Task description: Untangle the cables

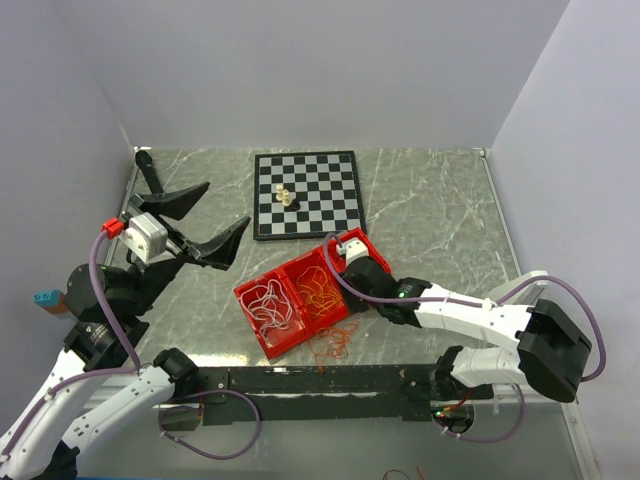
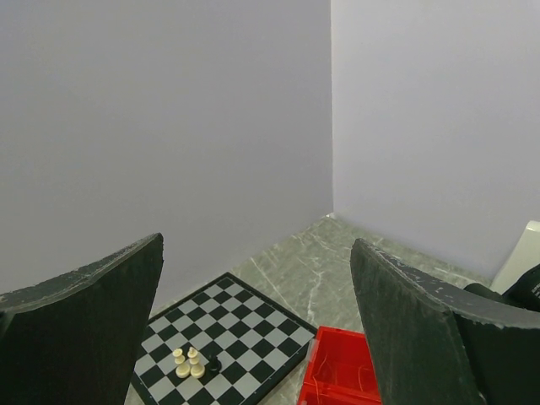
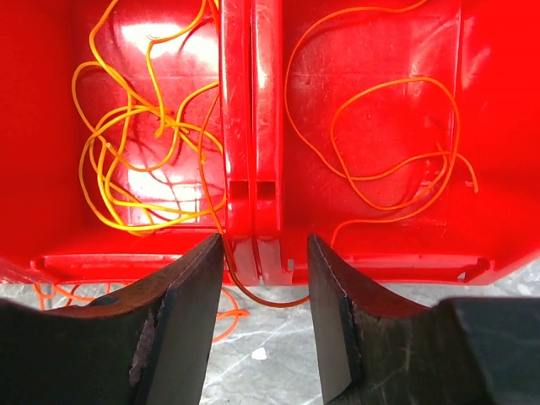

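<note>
Top view: sorting step in hand, judged partly done. White cables (image 1: pixel 270 305) and yellow-orange cables (image 1: pixel 322 292) inside red bins (image 1: pixel 247 318); red-orange cables (image 1: pixel 335 342) lying on table (image 1: pixel 430 210), 6 o'clock of bins. Left gripper (image 1: pixel 228 203) raised, spread, empty

Left wrist view: no cables near

Right wrist view: right gripper (image 3: pixel 263 245) parted, empty, straddling divider (image 3: pixel 251 126); yellow-orange cables at 11 o'clock. Next, as judged: shift left, descend, pinch one strand

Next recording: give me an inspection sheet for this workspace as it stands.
Surface: grey marbled table.
Job's things: white cables and yellow-orange cables heaped in red bins; red-orange cables spill onto the table.
Clutter: chessboard with a few chess pieces.
Grippers: left gripper open, raised, empty; right gripper open at the bins' near rim.
Cables: purple hoses run along both arms.
Surroundings: plain pale walls on three sides.
</note>
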Controlling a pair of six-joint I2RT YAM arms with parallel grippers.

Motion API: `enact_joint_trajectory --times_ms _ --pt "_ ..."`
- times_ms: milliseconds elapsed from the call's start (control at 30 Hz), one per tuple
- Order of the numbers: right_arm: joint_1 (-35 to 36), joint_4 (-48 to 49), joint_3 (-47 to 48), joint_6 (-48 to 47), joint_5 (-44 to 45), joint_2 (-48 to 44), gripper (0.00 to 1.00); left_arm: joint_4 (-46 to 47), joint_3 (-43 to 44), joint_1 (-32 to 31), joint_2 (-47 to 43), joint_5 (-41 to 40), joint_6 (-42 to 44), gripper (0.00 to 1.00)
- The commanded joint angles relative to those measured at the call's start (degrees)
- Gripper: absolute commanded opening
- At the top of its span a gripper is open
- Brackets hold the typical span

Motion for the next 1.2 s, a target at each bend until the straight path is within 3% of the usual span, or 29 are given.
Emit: enact_joint_trajectory --times_ms 0,167,300,367,567,767,900,1167 --pt "0.0 -1.0 1.0 1.3 1.1 -2.2 0.51 0.9 1.2 0.4 -0.5 0.6 -1.1 0.97" --pt "0.0 -2.3 1.4 1.6 0.9 -3.0 0.43 0.8 1.2 0.4 -0.6 0.5 -1.1 0.97" --pt "0.0 -3.7 1.3 2.1 1.6 -4.5 0.13 0.9 1.2 0.4 -0.5 0.5 -1.1 0.97" --pt "0.0 -4.5 1.5 2.2 2.2 -5.3 0.08 1.0 1.2 0.5 -0.5 0.6 -1.1 0.96" --pt "0.0 -6.7 2.8 1.4 2.2 -7.5 0.08 1.2 1.2 0.5 -0.5 0.7 -1.2 0.97" --pt "0.0 -6.0 3.5 1.1 2.6 -7.4 0.03 1.1 1.2 0.7 -0.4 1.0 -1.3 0.97" --pt "-0.1 -6.6 6.8 1.7 8.2 -7.2 0.00 1.0 1.1 0.7 -0.5 1.0 -1.2 0.96" --pt "-5.6 -18.3 17.1 3.0 11.0 0.2 0.00 1.0 1.5 0.7 -0.5 1.0 -1.3 0.97"
